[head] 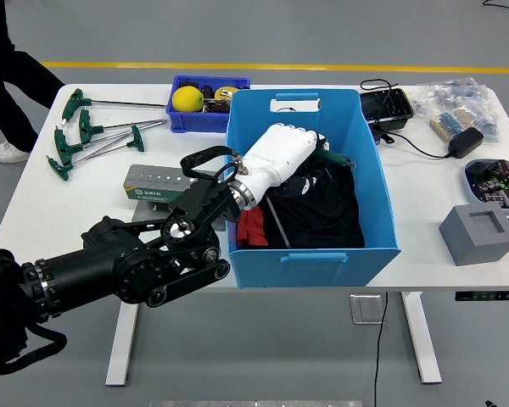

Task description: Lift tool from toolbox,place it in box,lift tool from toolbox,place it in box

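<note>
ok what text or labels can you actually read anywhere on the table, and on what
"SATA": green band on the grey case left of the blue bin.
The bin's far rim: no label visible.
Bagged parts at far right: print blurred.
Nothing else legible.

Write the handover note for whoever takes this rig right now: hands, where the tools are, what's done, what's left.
Left hand: over the blue box, fingers curled on a green-handled tool whose handle pokes out to its right; not yet released.
Right hand: out of view.
Blue box: holds dark and red cloth with a thin metal rod lying on it.
T-handle wrenches: four lie on the table at far left, none in a toolbox that I can see. A grey SATA case sits left of the box.
Done: one tool carried over the box.
Left: let it go, withdraw, fetch the next tool.
</note>
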### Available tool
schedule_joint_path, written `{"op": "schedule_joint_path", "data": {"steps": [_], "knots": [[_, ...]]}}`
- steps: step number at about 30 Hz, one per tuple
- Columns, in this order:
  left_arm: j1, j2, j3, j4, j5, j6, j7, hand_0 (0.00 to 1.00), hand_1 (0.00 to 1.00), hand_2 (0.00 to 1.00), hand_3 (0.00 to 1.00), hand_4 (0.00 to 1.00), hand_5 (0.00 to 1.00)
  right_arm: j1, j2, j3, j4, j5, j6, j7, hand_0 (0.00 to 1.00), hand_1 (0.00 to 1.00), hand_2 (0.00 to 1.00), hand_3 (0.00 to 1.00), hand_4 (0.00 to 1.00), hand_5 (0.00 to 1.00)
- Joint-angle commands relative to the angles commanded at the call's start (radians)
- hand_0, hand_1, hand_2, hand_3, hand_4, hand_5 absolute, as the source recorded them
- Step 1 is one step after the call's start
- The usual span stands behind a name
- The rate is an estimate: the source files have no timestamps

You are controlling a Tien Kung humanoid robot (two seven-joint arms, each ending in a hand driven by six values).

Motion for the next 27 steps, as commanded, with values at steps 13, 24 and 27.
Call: {"op": "schedule_joint_path", "data": {"steps": [13, 24, 27], "knots": [[-0.011, 0.000, -0.012, 0.035, 0.017, -0.043, 0.003, 0.575, 0.696, 0.857, 0.841, 0.998, 0.330, 0.000, -0.003, 0.001, 0.001, -0.005, -0.002, 0.002, 0.702, 0.689, 0.761, 0.611, 0.831, 0.757], [0.022, 0.000, -0.111, -0.024, 0.057, -0.037, -0.017, 0.706, 0.785, 0.965, 0.900, 0.998, 0.368, 0.004, -0.003, -0.005, 0.002, 0.006, -0.002, 0.005, 0.702, 0.689, 0.761, 0.611, 0.830, 0.756], [0.070, 0.000, -0.194, -0.087, 0.004, 0.008, -0.077, 0.646, 0.726, 0.898, 0.820, 0.985, 0.389, 0.005, -0.003, -0.018, 0.001, 0.029, 0.000, 0.011, 0.702, 0.689, 0.760, 0.610, 0.830, 0.757]]}}
